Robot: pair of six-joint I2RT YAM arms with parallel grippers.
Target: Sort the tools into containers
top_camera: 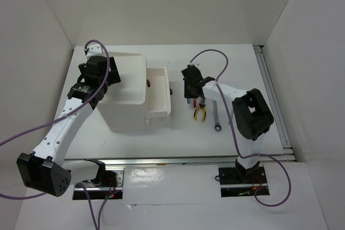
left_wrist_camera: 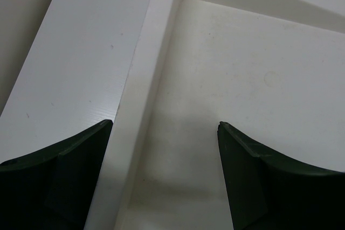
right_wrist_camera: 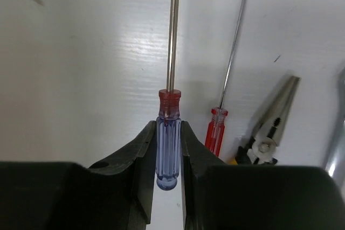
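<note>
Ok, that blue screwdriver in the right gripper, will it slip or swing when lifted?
Likely stiff: the blue screwdriver has a straight metal shaft. Its glossy plastic handle may slip or pivot in the right gripper, with the long shaft sticking out ahead. Slim and round, it could roll if dropped.

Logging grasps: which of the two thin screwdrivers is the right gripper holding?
The blue-handled screwdriver, red collar at its shaft, clamped in the right gripper. The red-handled screwdriver lies free beside the pliers.
</note>
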